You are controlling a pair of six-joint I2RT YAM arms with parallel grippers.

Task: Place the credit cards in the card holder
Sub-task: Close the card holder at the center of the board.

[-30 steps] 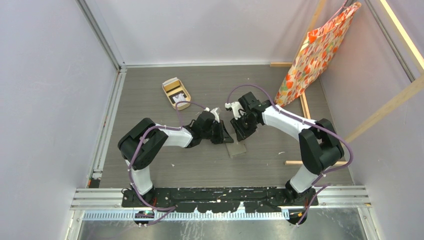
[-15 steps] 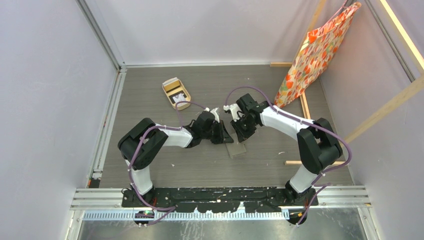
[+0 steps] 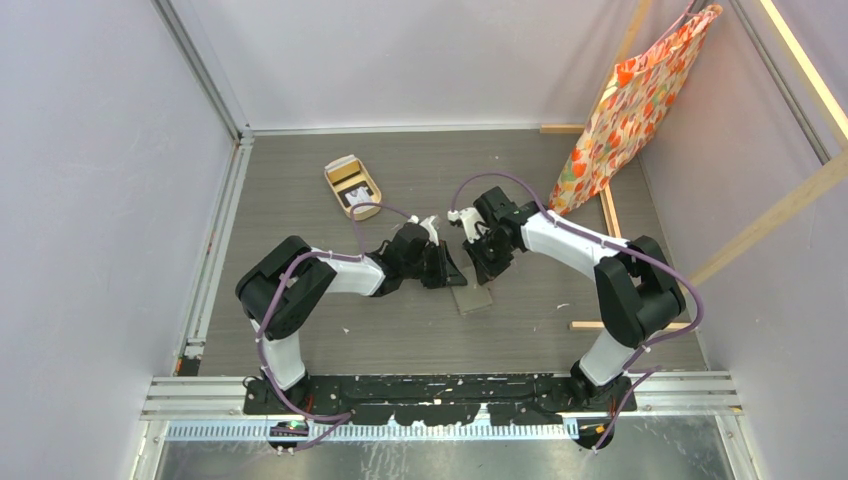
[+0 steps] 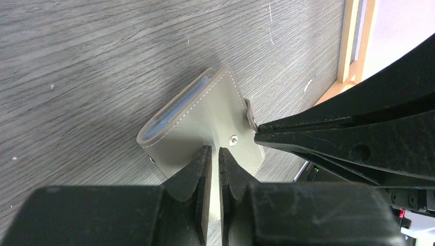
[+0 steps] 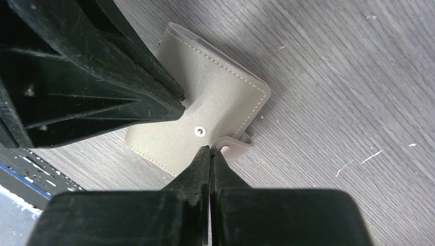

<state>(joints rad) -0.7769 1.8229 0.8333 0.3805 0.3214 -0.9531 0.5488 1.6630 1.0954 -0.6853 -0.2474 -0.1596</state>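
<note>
The card holder [image 3: 471, 297] is a grey-brown wallet lying folded shut on the table between both arms. In the left wrist view [image 4: 205, 115] a bluish sleeve edge shows at its open side. My left gripper [image 4: 214, 152] is shut, with its tips pressed on the wallet's cover near the snap stud. My right gripper [image 5: 210, 149] is shut, its tips touching the base of the snap tab [image 5: 235, 148], which sticks out unfastened. Whether it pinches the tab is unclear. No credit card is clearly seen. Small white and dark items lie in the tan tray [image 3: 352, 186].
The tan tray stands at the back left of the grey wood-grain table. A patterned orange bag [image 3: 625, 105] hangs on a wooden frame [image 3: 608, 215] at the right. Walls close the space on the left, back and right.
My right gripper has shifted slightly left toward the wallet's snap tab. The left arm and the wallet have stayed put.
</note>
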